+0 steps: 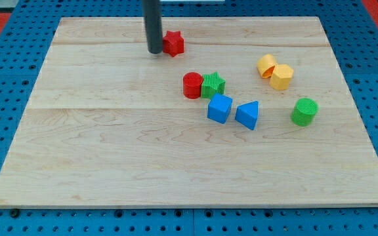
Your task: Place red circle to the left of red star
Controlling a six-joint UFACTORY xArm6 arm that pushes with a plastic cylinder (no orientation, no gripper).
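Note:
The red star (173,43) lies near the view's top, left of centre. My tip (155,51) stands right against its left side, touching or nearly so. The red circle (192,86) lies below and to the right of the star, near the board's middle. It touches the green star (213,85) on its right. My tip is well above and to the left of the red circle.
A blue cube (220,108) and a blue triangle (247,115) lie just below the red circle and green star. Two yellow blocks (266,65) (281,77) sit at the right, a green cylinder (304,111) below them. The wooden board (110,151) lies on a blue pegboard.

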